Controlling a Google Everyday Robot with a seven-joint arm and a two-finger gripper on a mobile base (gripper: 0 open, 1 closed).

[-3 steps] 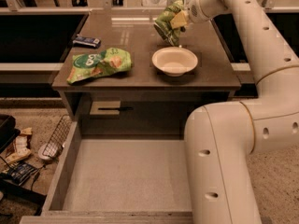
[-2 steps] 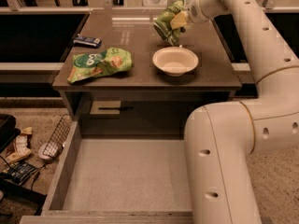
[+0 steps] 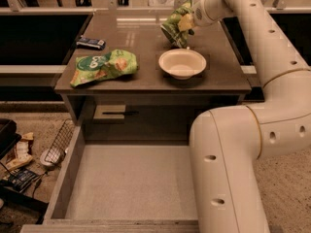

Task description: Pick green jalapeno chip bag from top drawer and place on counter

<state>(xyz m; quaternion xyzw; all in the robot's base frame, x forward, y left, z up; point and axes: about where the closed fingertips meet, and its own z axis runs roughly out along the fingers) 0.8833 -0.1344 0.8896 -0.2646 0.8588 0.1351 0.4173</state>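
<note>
The green jalapeno chip bag (image 3: pixel 176 26) is a crumpled dark-green bag at the back right of the counter (image 3: pixel 146 40), just behind a white bowl. My gripper (image 3: pixel 188 21) is at the bag's right side, opening to let it go; the bag's lower end is at or just above the counter surface. The top drawer (image 3: pixel 124 183) is pulled open below, its pale bottom bare. My white arm runs down the right side of the view.
A white bowl (image 3: pixel 182 63) sits front right on the counter. A flatter lighter-green bag (image 3: pixel 103 67) lies front left. A small dark bar (image 3: pixel 91 42) lies at the back left. A small beige drawer front (image 3: pixel 110 112) sits under the counter. Clutter lies on the floor at left.
The gripper and bag have barely moved; the bag looks slightly lower toward the counter.
</note>
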